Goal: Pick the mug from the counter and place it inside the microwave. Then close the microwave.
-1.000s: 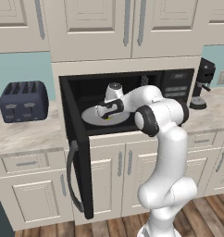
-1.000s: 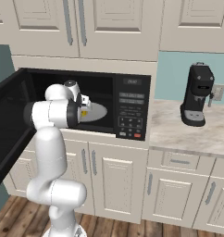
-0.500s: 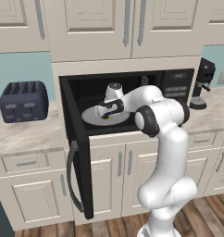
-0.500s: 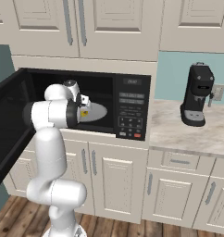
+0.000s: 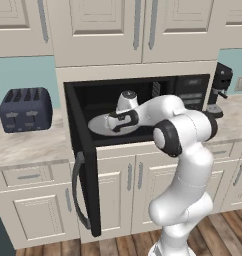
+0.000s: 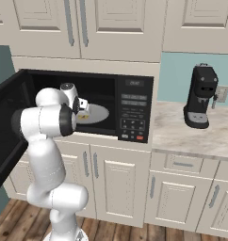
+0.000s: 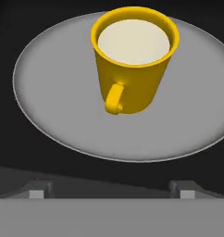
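The yellow mug [image 7: 134,69] stands upright on the white round plate [image 7: 49,92] inside the microwave [image 5: 192,92], handle turned toward the hand. My gripper [image 7: 111,192] is open just short of the mug, its fingertips [image 7: 36,192] spread wide and touching nothing. From the base, my hand [image 5: 124,117] reaches into the open cavity over the plate [image 6: 99,113], and a sliver of the mug [image 6: 84,113] peeks out beside the gripper [image 6: 80,107]. The microwave door [image 5: 83,165] hangs wide open to the left.
A dark blue-grey toaster [image 5: 25,109] sits on the counter [image 5: 28,145] left of the microwave. A black coffee machine [image 6: 200,96] stands on the counter [image 6: 182,134] to the right. Cream cabinets run above and below.
The fingers have spread apart and let go of the mug, which stays on the plate. The arm has drawn back a little from the mug.
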Controlling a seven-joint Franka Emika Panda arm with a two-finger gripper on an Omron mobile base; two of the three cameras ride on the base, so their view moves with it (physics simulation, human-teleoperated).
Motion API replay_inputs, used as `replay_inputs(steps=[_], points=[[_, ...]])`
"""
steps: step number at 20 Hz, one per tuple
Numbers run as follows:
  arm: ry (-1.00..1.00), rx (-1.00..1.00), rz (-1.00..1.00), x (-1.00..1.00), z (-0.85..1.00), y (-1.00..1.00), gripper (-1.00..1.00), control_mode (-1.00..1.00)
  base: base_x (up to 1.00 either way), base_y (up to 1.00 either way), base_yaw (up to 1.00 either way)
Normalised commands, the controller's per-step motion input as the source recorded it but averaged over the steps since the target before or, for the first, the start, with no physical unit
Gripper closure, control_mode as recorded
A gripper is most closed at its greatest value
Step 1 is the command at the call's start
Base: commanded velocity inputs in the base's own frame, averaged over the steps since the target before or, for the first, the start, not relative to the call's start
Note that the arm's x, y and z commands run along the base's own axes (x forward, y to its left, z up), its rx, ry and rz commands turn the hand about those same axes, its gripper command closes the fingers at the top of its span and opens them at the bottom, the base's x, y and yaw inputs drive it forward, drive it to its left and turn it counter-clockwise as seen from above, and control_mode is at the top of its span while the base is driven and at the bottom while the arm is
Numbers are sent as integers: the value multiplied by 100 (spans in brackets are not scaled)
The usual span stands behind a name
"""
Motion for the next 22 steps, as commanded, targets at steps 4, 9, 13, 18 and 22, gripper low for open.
replay_inputs(steps=[4, 9, 13, 18, 22], points=[[0, 2, 0, -53, 19, -13, -100, -100, 0, 0, 0], [0, 2, 0, -57, 13, -16, -100, -100, 0, 0, 0], [0, 2, 0, -70, 19, -12, -100, -100, 0, 0, 0], [0, 0, 0, -59, 32, -11, -100, -100, 0, 0, 0], [3, 0, 0, -51, 39, -18, -100, -100, 0, 0, 0]])
